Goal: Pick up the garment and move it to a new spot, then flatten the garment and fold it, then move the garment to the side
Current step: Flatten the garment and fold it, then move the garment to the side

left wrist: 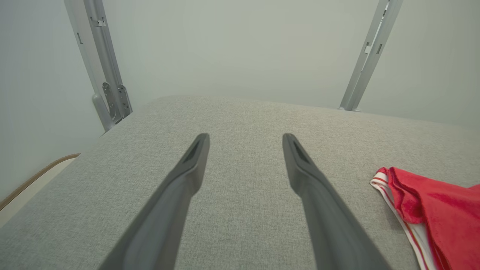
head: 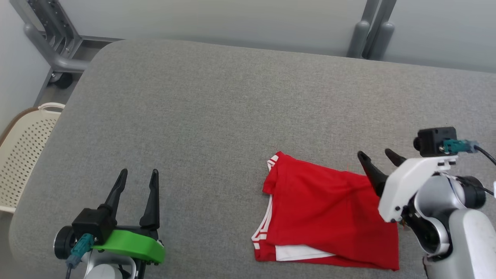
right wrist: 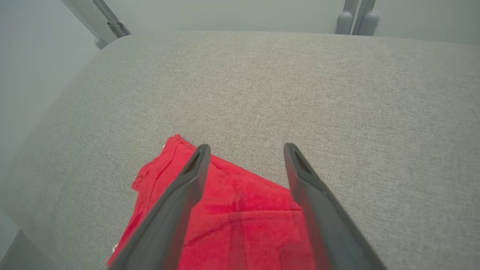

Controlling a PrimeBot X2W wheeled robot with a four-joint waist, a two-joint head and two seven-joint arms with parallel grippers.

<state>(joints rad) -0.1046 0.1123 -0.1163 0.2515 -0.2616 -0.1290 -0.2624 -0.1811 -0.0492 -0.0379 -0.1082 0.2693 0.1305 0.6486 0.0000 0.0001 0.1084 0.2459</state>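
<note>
The garment [head: 325,211] is a pair of red shorts with white stripes, lying folded on the grey table near its front right. My right gripper [head: 378,157] hovers open over the garment's far right corner, nothing between its fingers. In the right wrist view the red cloth [right wrist: 240,213] lies below the spread fingers [right wrist: 187,187]. My left gripper [head: 137,174] stands open at the front left, well apart from the garment. The left wrist view has the garment's striped edge [left wrist: 416,210] at its right, beyond the open left gripper [left wrist: 245,140].
The grey padded table [head: 217,116] spreads wide behind and left of the garment. A cream perforated basket [head: 23,155] stands off the table's left edge. Grey metal frame posts [head: 58,42] rise at the back corners.
</note>
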